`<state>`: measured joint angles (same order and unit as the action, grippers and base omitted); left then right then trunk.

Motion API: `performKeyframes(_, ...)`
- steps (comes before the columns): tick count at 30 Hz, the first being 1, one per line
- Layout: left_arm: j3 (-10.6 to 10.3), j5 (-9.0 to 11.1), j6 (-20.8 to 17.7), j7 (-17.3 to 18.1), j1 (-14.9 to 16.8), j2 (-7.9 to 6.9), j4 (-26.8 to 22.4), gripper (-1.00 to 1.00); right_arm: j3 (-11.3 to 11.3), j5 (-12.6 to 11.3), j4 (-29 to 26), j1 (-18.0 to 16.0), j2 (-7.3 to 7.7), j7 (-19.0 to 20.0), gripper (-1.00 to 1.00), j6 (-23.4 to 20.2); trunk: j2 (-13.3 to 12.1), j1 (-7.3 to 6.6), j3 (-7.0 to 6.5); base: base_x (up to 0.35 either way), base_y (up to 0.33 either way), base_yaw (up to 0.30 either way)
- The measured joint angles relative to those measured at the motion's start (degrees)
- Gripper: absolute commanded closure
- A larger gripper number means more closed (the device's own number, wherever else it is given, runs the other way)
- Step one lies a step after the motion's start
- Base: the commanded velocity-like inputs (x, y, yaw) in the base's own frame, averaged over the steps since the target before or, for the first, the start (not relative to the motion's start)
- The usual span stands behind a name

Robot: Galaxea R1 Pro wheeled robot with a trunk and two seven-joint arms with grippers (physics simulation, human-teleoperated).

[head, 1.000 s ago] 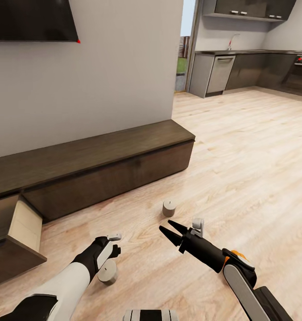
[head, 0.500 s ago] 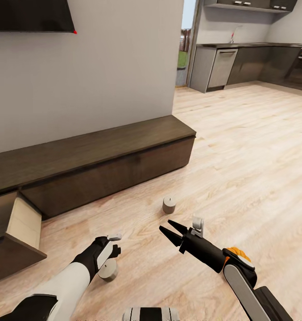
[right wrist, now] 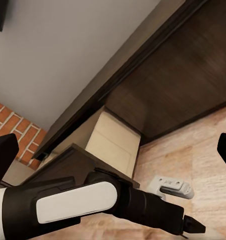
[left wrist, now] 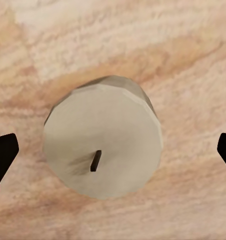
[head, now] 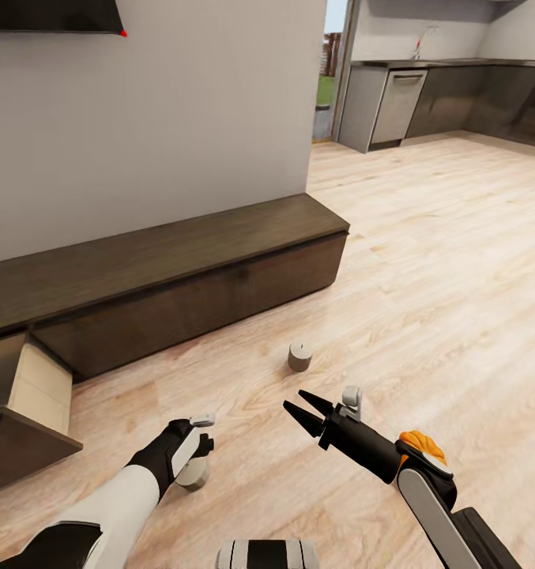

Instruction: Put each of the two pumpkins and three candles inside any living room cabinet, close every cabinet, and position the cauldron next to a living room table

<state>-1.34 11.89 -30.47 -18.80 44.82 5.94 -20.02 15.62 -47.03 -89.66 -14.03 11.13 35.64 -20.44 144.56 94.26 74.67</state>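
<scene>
**Left arm poised over near candle — head tilted down**

The whole head view has slid since a second ago: camera motion, not objects. Left gripper (head: 193,458) hangs over the near candle (left wrist: 103,137), fingers (left wrist: 3,152) wide, nothing held. Right gripper (head: 301,407) open, empty. Judged: grasp imminent.

Count: two candles — second (head: 299,356) on the floor farther right; one cabinet (head: 172,284), its left drawer (head: 30,395) open.

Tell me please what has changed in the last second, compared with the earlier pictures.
Mostly the head camera tilted down: TV, cabinet and kitchen slid up in the picture. The left hand has come further over the near candle, covering more of it, fingers open on both sides, nothing gripped. The far candle, the open drawer and the open right hand stayed as they were.
</scene>
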Motion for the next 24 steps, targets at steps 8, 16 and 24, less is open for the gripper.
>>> performKeyframes(8, 0.0, 0.0, 0.0, 0.0, 0.0, -0.72, 0.0, -1.0, 0.0, 0.0, 0.0, 0.0, 0.01, 0.0, -1.0, 0.1, 0.0, 0.0, 0.0, 0.0, 0.0, 0.0)
performKeyframes(16, 0.0, 0.0, 0.0, 0.0, 0.0, -1.26, 0.0, -1.0, 0.0, 0.0, 0.0, 0.0, 0.0, 0.0, -1.0, 0.1, 0.0, 0.0, 0.0, 0.0, 0.0, 0.0)
performKeyframes(24, 0.0, 0.0, 0.1, 0.1, 0.0, -1.25, -0.1, -1.0, 0.0, 0.0, 0.0, 0.0, 0.0, 0.0, -1.0, 0.2, 0.1, 0.1, 0.89, 0.0, 0.0, 0.0)
